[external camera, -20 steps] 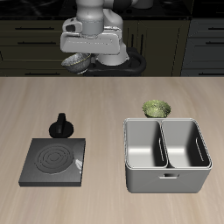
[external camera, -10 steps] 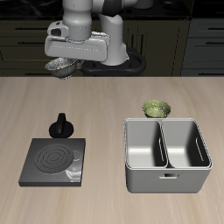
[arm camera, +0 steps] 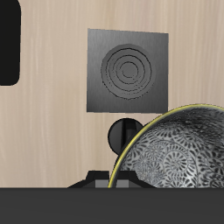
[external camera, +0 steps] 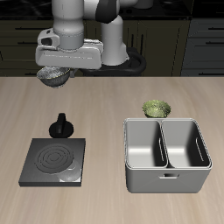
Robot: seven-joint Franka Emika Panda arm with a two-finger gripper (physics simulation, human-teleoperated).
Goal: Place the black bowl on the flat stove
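Note:
My gripper (external camera: 55, 70) is shut on the black bowl (external camera: 55, 77) and holds it high in the air, above the back part of the table. In the wrist view the bowl (arm camera: 179, 153) shows its speckled whitish inside, close to the camera. The flat stove (external camera: 54, 161), a black square plate with grey rings, lies on the table near the front edge, well below and forward of the bowl. It also shows in the wrist view (arm camera: 128, 72).
The stove's round black control knob (external camera: 61, 127) stands just behind the stove and shows in the wrist view (arm camera: 122, 134). A grey two-compartment bin (external camera: 166, 154) stands beside the stove. A green-patterned bowl (external camera: 157, 108) sits behind the bin.
The gripper has carried the black bowl sideways, away from the bin's side and towards the stove's side, and a little lower. Nothing on the table has moved.

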